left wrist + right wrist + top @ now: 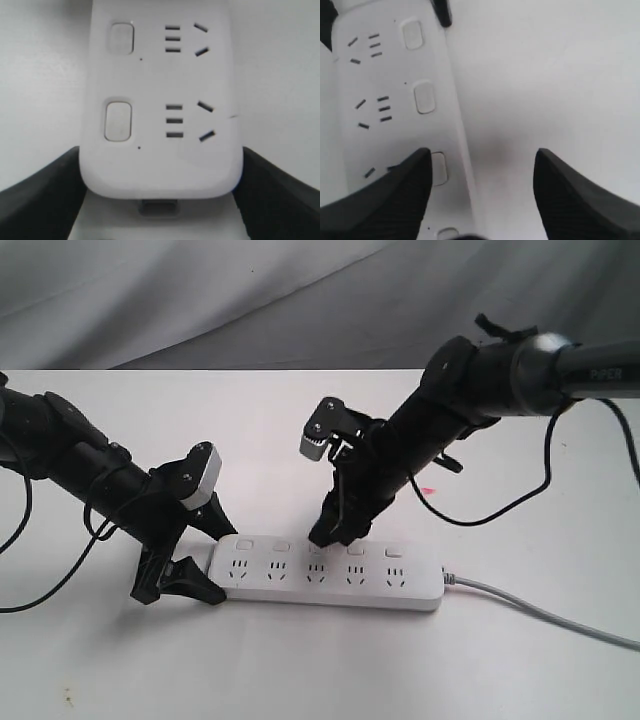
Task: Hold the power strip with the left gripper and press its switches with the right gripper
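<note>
The white power strip [330, 580] lies flat on the white table, its grey cord [540, 612] running off to the right. My left gripper [205, 555] is shut on its cordless end; in the left wrist view the black jaws press both long sides of the power strip [160, 100]. My right gripper [332, 532] hangs open over the row of switches [393, 551]. In the right wrist view one of its fingers [405, 185] half covers the third switch [439, 169], and the other finger is over bare table. Whether it touches the switch I cannot tell.
The white table [300, 670] ends at a grey cloth backdrop [250, 300] behind. A black cable [500, 505] loops from the right arm down onto the table, right of the strip. Another thin cable [40, 590] trails from the left arm.
</note>
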Tool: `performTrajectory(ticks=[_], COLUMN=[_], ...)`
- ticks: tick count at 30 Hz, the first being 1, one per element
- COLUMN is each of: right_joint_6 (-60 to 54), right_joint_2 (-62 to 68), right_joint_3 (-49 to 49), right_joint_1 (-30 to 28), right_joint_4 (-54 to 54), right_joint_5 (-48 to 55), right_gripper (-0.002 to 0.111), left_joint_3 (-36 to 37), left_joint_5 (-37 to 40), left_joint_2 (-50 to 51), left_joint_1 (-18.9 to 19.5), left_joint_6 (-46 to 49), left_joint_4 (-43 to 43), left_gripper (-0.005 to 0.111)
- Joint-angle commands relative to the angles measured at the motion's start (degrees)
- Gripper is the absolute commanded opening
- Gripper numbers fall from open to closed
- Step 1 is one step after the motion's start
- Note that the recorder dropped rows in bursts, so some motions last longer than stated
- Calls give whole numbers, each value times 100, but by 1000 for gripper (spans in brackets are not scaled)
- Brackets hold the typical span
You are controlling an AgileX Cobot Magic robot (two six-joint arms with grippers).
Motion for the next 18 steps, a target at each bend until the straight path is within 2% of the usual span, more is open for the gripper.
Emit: performTrajectory(ticks=[1, 7, 10, 18], right_joint_6=[10, -197, 115, 355], right_joint_2=[-405, 248, 485, -265], right_joint_3=[10, 20, 20, 10], right_joint_1=[-29, -29, -29, -29], right_joint_4=[-24, 373, -114, -284], right_joint_5=[-233, -300, -206, -334], right_gripper=[55, 55, 55, 55], left_joint_3=[-19, -19, -19, -19], left_joint_5=[99, 99, 99, 99], left_joint_2=[21, 21, 21, 21], left_joint_1=[-17, -17, -17, -17], left_joint_6=[-38, -38, -38, -38], left_joint_4=[-38, -38, -38, -25], left_gripper=[47, 47, 47, 47])
